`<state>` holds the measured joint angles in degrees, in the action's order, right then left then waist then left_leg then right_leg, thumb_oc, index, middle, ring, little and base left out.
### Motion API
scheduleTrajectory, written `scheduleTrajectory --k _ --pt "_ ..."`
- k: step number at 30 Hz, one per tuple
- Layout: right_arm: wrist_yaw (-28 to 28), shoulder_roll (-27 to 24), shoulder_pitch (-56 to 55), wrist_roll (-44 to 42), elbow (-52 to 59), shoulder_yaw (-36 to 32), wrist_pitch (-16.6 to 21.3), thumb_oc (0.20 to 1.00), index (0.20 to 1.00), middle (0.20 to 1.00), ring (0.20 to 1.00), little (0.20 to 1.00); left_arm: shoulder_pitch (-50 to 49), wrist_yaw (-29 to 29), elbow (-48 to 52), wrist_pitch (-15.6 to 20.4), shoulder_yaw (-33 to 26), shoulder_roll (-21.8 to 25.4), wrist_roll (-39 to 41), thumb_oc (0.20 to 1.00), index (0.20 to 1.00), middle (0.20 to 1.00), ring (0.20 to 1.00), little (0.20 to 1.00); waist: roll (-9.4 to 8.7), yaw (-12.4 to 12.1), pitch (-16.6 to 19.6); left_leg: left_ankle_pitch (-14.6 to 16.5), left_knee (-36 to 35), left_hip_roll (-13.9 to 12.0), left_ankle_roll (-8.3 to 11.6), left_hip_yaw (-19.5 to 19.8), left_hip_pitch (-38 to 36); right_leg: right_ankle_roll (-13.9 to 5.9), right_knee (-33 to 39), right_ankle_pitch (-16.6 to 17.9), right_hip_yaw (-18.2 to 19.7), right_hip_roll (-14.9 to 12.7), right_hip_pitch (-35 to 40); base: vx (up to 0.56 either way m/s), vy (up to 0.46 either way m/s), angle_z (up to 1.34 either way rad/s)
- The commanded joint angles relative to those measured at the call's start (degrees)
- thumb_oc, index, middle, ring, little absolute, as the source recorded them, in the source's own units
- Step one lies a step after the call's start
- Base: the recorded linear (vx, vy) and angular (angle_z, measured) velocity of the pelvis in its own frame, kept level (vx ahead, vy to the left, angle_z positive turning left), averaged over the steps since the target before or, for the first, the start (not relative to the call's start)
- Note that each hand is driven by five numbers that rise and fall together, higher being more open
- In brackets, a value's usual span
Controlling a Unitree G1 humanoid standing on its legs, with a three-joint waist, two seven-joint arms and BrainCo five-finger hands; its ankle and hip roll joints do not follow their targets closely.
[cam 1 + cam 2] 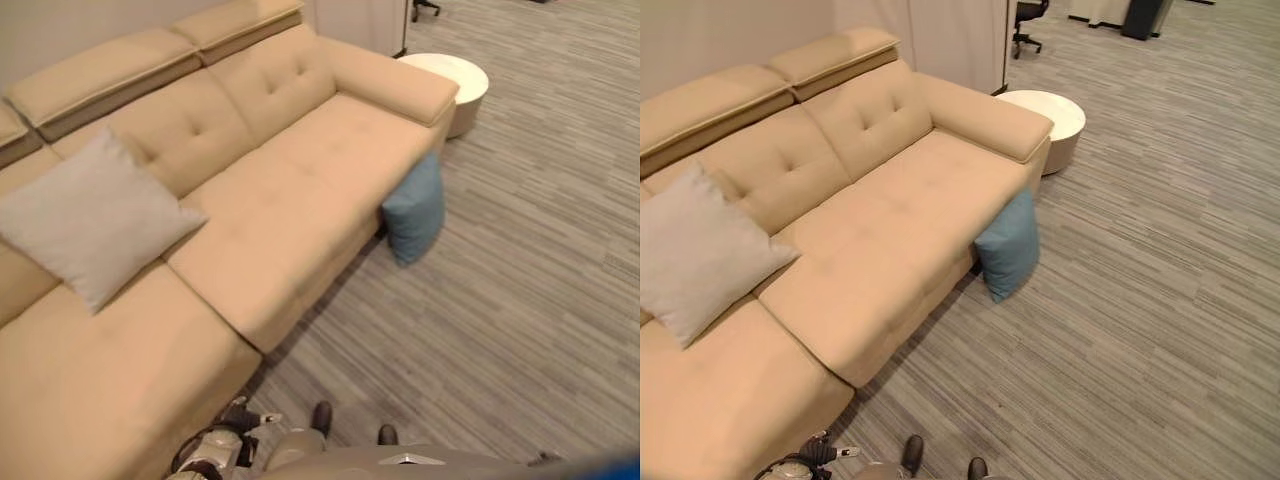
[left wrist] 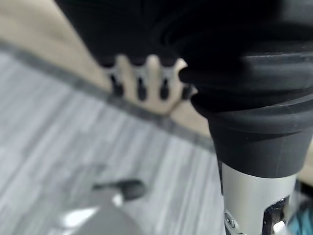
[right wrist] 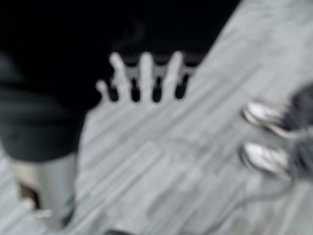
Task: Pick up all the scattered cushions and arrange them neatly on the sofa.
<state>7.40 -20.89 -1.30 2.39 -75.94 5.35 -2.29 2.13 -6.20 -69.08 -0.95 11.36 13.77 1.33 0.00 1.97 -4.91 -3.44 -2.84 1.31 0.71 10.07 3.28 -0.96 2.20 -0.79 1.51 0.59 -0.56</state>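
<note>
Both hands hang empty over the carpet: the left hand (image 2: 146, 81) has its fingers straight and spread with nothing between them, just off the sofa's front edge, and the right hand (image 3: 142, 78) is the same, fingers fanned out above bare floor. A person's shoes (image 3: 264, 142) stand near the right hand, so watch your swing on that side.

The step in hand, as I read it, is fetching the blue cushion (image 1: 414, 208). It stands upright on the floor, leaning against the sofa's front near the armrest (image 1: 395, 78). You are well apart from it, so walk along the front of the sofa first and stop square to it. Because it is soft and pressed against the sofa, take it with both hands from the sides, or pinch its top corner and lift straight up before you pull it away; dragging it sideways will likely snag it on the base.

The grey cushion (image 1: 92, 217) already leans on the backrest at the left seat, tilted on one corner. Set the blue one upright on the seat at the far right, against the backrest, and straighten the grey one to match.

The sofa (image 1: 300, 190) is a wide tan one with tufted backs. The floor (image 1: 520, 300) is grey striped carpet. Beyond the armrest sits a round white table (image 1: 462, 78), and farther off an office chair (image 1: 1028, 20).
</note>
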Motion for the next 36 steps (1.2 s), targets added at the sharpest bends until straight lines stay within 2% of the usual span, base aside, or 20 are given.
scheduleTrajectory --k 1,2,4,5,8,12,13,14,15,16,17,18,21,24,29,30,32,33,34,36 --pt "0.1 1.0 4.0 -0.4 0.8 1.1 0.2 1.000 1.000 1.000 1.000 1.000 0.9 0.4 -0.2 1.0 -0.9 2.6 -2.5 1.000 1.000 1.000 1.000 1.000 -3.19 -3.7 -2.4 4.2 3.6 2.4 -1.48 -7.4 1.2 -7.52 -5.6 3.3 -1.4 -1.8 -7.0 -0.10 0.103 -2.26" --pt "0.1 1.0 4.0 -0.4 0.9 1.1 0.2 1.000 1.000 1.000 1.000 1.000 0.9 0.4 -0.2 1.0 -0.9 2.6 -2.5 1.000 1.000 1.000 1.000 1.000 -3.21 -3.8 -2.5 4.2 3.5 2.3 -1.48 -7.5 1.1 -7.53 -5.8 3.2 -1.3 -1.8 -7.1 -0.08 0.023 -1.87" --pt "0.4 1.5 4.2 0.2 1.0 1.5 0.3 1.000 1.000 1.000 1.000 1.000 1.1 0.0 -0.5 1.0 -1.6 3.5 -2.6 1.000 1.000 1.000 1.000 1.000 -2.76 -5.3 -2.9 4.1 2.1 0.3 -0.82 -11.5 -0.3 -6.89 -7.1 1.5 -13.6 -4.7 -6.4 -0.04 0.008 -1.40" --pt "0.3 1.6 3.8 0.3 1.0 1.3 0.4 1.000 1.000 1.000 1.000 1.000 0.9 0.2 -0.5 0.9 -1.9 3.6 -2.5 1.000 1.000 1.000 1.000 1.000 -2.72 -5.2 -2.4 3.7 1.4 0.1 -0.66 -12.6 -1.0 -5.96 -7.4 0.3 -17.2 -4.4 -5.2 0.05 -0.026 -1.35" --pt "0.3 1.8 3.1 0.0 0.7 0.9 0.1 1.000 1.000 1.000 1.000 1.000 0.6 0.6 -0.5 0.7 -2.1 3.6 -2.3 1.000 1.000 1.000 1.000 1.000 -3.27 -5.2 -1.4 4.1 1.1 -0.1 -0.48 -15.7 -2.5 -5.00 -6.4 -0.9 -20.2 -3.6 -3.3 0.06 -0.062 -0.75" --pt "0.3 1.8 2.9 -1.2 0.7 0.1 0.0 1.000 1.000 1.000 1.000 1.000 1.1 0.7 -0.1 0.5 -1.3 2.9 -2.3 1.000 1.000 1.000 1.000 1.000 -3.57 -4.2 -1.5 5.7 5.1 -0.4 0.12 -15.5 -2.1 -4.51 -5.0 -0.7 -17.5 -2.9 -2.8 0.09 -0.170 -0.16" --pt "0.5 1.7 2.8 -1.8 0.9 -0.3 0.1 1.000 1.000 1.000 1.000 1.000 1.3 0.9 0.3 0.6 -0.8 2.7 -2.1 1.000 1.000 1.000 1.000 1.000 -3.81 -4.0 -1.9 6.6 8.4 -0.4 0.45 -15.6 -1.2 -4.41 -4.6 -0.4 -17.2 -3.0 -2.6 0.06 -0.208 0.05" --pt "0.8 1.2 2.5 -2.7 1.1 -1.1 0.2 1.000 1.000 1.000 1.000 1.000 1.8 1.1 1.3 0.7 0.4 2.1 -2.2 1.000 1.000 1.000 1.000 1.000 -4.16 -3.5 -3.0 7.2 15.3 -1.1 1.08 -16.1 1.7 -3.95 -4.3 -0.8 -16.8 -3.3 -1.7 0.05 -0.175 0.07" --pt "0.8 1.2 2.5 -2.7 1.1 -1.1 0.2 1.000 1.000 1.000 1.000 1.000 1.9 1.1 1.3 0.7 0.4 2.1 -2.2 1.000 1.000 1.000 1.000 1.000 -4.10 -3.5 -3.0 7.4 15.6 -1.1 1.11 -16.1 2.0 -3.93 -4.3 -0.8 -16.8 -3.2 -1.8 0.08 -0.196 0.23" --pt "1.0 0.9 2.4 -3.1 1.1 -1.2 -0.1 1.000 1.000 1.000 1.000 1.000 2.2 1.0 1.9 0.6 1.2 1.6 -1.6 1.000 1.000 1.000 1.000 1.000 -4.19 -4.1 -4.3 6.3 22.1 -0.9 1.36 -14.0 5.6 -2.94 -4.0 -1.4 -16.0 -2.9 -0.5 0.08 -0.104 0.23" --pt "1.1 0.8 2.4 -3.3 1.1 -1.1 -0.2 1.000 1.000 1.000 1.000 1.000 2.3 0.9 1.8 0.7 1.6 1.5 -1.4 1.000 1.000 1.000 1.000 1.000 -4.24 -4.2 -4.6 6.3 22.7 -0.1 1.14 -13.0 7.4 -2.72 -3.8 -1.6 -15.6 -2.9 0.0 0.14 -0.120 0.12" --pt "1.2 0.9 2.2 -3.4 1.1 -1.1 -0.2 1.000 1.000 1.000 1.000 1.000 2.3 0.9 1.8 0.6 1.9 1.3 -1.2 1.000 1.000 1.000 1.000 1.000 -4.38 -4.4 -4.5 6.7 21.3 1.1 0.70 -12.1 9.5 -2.82 -3.3 -1.7 -15.3 -3.2 0.6 0.25 -0.059 -0.13" --pt "1.3 0.9 2.1 -3.4 1.4 -0.5 0.0 1.000 1.000 1.000 1.000 1.000 2.1 0.7 1.8 0.4 2.4 1.1 -1.3 1.000 1.000 1.000 1.000 1.000 -3.27 -5.2 -4.0 0.4 11.8 1.6 1.06 -12.0 13.7 -2.96 -1.5 -2.8 -13.3 -1.0 3.5 0.30 -0.026 -0.05" --pt "1.4 0.8 2.3 -3.4 1.0 -0.6 -0.1 1.000 1.000 1.000 1.000 1.000 1.8 0.6 1.8 0.5 2.4 0.8 -1.1 1.000 1.000 1.000 1.000 1.000 -3.21 -6.5 -3.9 -2.1 9.8 2.2 1.80 -10.1 14.8 -3.22 -1.0 -3.6 -11.3 -0.3 5.4 0.25 0.004 -0.53" --pt "0.6 1.7 2.6 -1.7 1.0 0.4 0.0 1.000 1.000 1.000 1.000 1.000 0.6 1.1 1.9 0.4 1.6 1.1 -0.7 1.000 1.000 1.000 1.000 1.000 -4.32 -7.3 -1.9 1.1 9.8 2.6 -0.48 -9.9 10.8 -4.39 -5.8 -6.1 -9.0 -1.5 5.7 0.36 0.092 -0.66" --pt "0.5 1.9 2.8 -1.1 0.9 0.7 0.1 1.000 1.000 1.000 1.000 1.000 0.5 1.1 1.8 0.4 1.4 1.2 -0.6 1.000 1.000 1.000 1.000 1.000 -4.62 -7.8 -1.5 2.1 9.6 2.7 -1.17 -10.4 9.6 -5.33 -8.5 -5.5 -9.2 -2.0 5.1 0.19 0.072 -0.56" --pt "0.2 2.1 3.6 -1.1 1.3 0.8 0.2 1.000 1.000 1.000 1.000 1.000 1.0 1.2 2.1 0.3 1.3 1.9 -0.5 1.000 1.000 1.000 1.000 1.000 -5.05 -7.7 -1.9 3.6 8.9 3.0 -2.59 -10.4 7.1 -7.40 -17.7 -0.6 -8.3 -2.8 0.9 0.26 0.101 -0.23" --pt "0.2 2.0 3.9 -1.1 1.6 0.9 0.3 1.000 1.000 1.000 1.000 1.000 1.3 1.1 2.6 0.3 1.5 2.3 -0.3 1.000 1.000 1.000 1.000 1.000 -4.72 -7.3 -2.4 4.0 8.8 3.0 -3.20 -10.1 6.0 -8.11 -22.4 1.9 -8.7 -3.1 -1.6 0.43 0.198 -0.15" --pt "0.4 2.0 5.0 -1.2 2.8 1.3 0.4 1.000 1.000 1.000 1.000 1.000 1.9 0.7 3.5 0.3 1.8 3.1 -0.1 1.000 1.000 1.000 1.000 1.000 -2.99 -6.0 -3.8 5.2 7.0 1.7 -4.30 -9.2 2.0 -7.32 -30.9 3.6 -10.4 -4.5 -7.8 0.44 0.193 -0.14" --pt "0.2 1.9 5.2 -1.1 3.0 1.8 0.6 1.000 1.000 1.000 1.000 1.000 2.0 0.5 3.4 0.4 1.6 3.0 0.2 1.000 1.000 1.000 1.000 1.000 -2.22 -5.2 -4.0 5.9 5.5 1.5 -4.21 -8.2 -1.0 -6.09 -27.8 1.7 -11.8 -4.5 -10.9 0.44 0.083 0.19"
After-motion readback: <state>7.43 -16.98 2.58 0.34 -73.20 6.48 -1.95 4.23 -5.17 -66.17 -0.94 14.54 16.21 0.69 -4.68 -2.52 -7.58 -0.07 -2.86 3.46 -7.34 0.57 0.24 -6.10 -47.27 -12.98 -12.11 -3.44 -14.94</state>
